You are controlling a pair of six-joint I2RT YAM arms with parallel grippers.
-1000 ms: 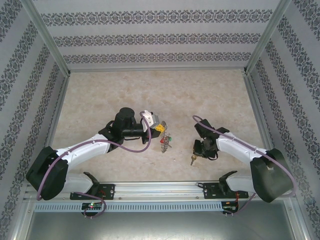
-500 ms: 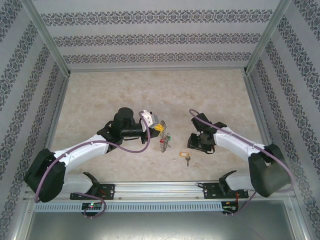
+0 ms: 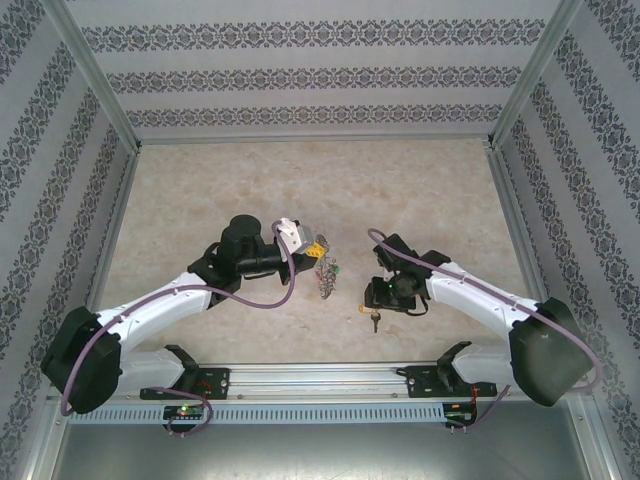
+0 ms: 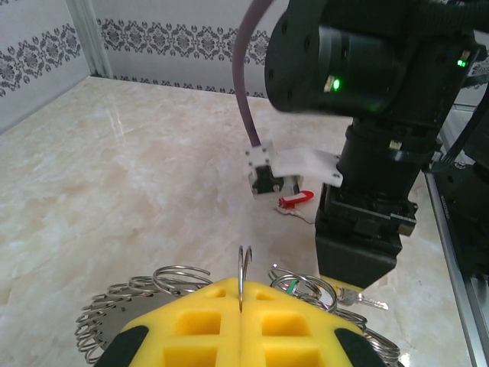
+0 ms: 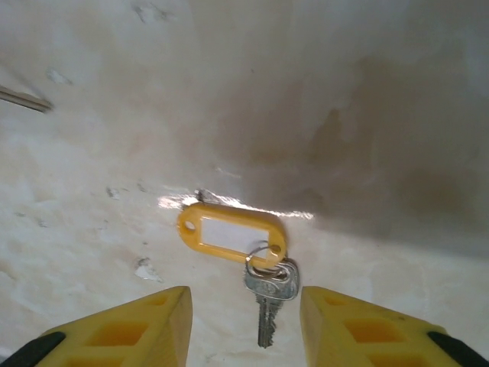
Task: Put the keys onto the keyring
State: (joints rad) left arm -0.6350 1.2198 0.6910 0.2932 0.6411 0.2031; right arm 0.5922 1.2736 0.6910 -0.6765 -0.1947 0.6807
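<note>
The keyring (image 4: 114,317), a grey metal hoop fringed with silvery links, hangs from my left gripper (image 4: 241,297), which is shut on one upright link (image 4: 244,264). In the top view it dangles (image 3: 326,277) below the left gripper (image 3: 318,250), with red and green tags on it. A green tag (image 4: 288,284) and a silver key (image 4: 367,303) show among the links. A key with a yellow tag (image 5: 229,233) lies flat on the table, its blade (image 5: 267,321) between the fingers of my open right gripper (image 5: 244,310). From above, this key (image 3: 373,316) lies just under the right gripper (image 3: 379,296).
A red-tagged key (image 4: 296,199) lies on the marble table (image 3: 200,200) beyond the right arm's wrist (image 4: 367,222), which stands close in front of the left gripper. Patterned walls (image 3: 300,70) and metal frame rails (image 3: 320,378) enclose the table.
My right gripper opened and the yellow-tagged key dropped onto the table; the gripper then slid left until it stood over the key. The left arm drew back slightly, the keyring still in it.
</note>
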